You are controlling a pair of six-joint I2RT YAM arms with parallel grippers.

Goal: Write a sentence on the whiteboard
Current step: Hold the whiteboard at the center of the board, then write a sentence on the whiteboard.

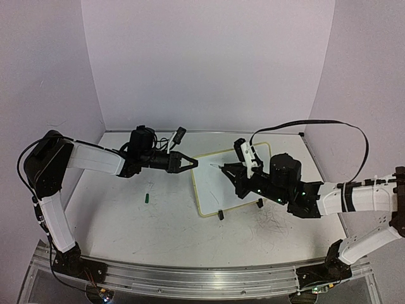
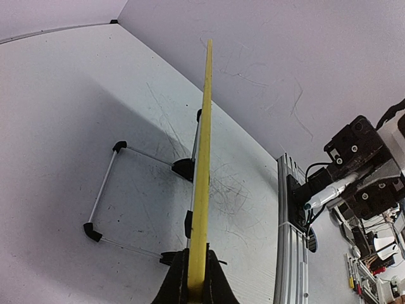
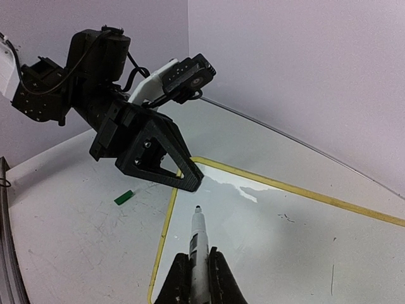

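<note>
The whiteboard (image 1: pixel 212 193) stands tilted at mid-table on black clip feet. Its white face looks blank apart from a few tiny dark specks (image 3: pixel 288 218); no green sentence shows. My left gripper (image 1: pixel 192 163) is shut on the board's upper-left edge; in the left wrist view the yellow frame (image 2: pixel 204 158) runs edge-on between the closed fingers of that gripper (image 2: pixel 196 288). My right gripper (image 3: pixel 199 282) is shut on a white marker (image 3: pixel 198 244), whose tip points at the board's upper-left area just below the left gripper (image 3: pixel 164 161). I cannot tell whether the tip touches the board. The right gripper also shows in the top view (image 1: pixel 231 170).
A small green marker cap (image 1: pixel 146 197) lies on the table left of the board, also in the right wrist view (image 3: pixel 124 197). A wire stand (image 2: pixel 104 196) props the board from behind. An aluminium rail (image 1: pixel 190 275) runs along the near edge. Walls enclose three sides.
</note>
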